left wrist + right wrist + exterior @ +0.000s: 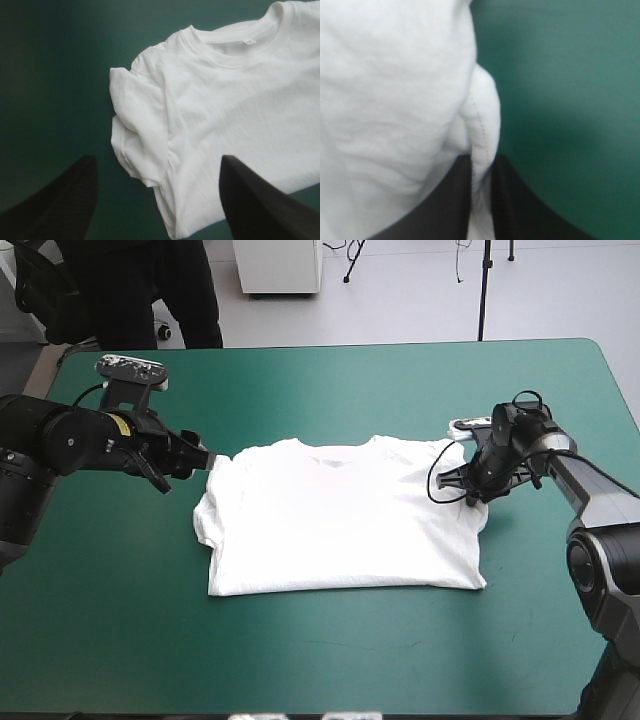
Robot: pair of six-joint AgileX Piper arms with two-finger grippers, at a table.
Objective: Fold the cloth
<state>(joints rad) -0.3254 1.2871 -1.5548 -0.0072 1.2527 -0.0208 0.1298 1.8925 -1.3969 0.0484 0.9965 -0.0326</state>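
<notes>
Left arm [60, 440]: black, with thick round joints and a small yellow label [124, 425] near the wrist.
Right arm [590, 480]: black wrist, grey link, big dark round joint.
Fingers [255, 200]: black, broad, curved like fins.

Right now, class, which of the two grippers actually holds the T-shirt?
The right gripper: it is shut on a fold of the T-shirt. The left gripper stands open, holding nothing.

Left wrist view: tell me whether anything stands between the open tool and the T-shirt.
Nothing visible does. The left tool stands open with a crumpled sleeve of the T-shirt directly ahead, only bare teal-green cover around it. The right tool is shut on the T-shirt's opposite side.
</notes>
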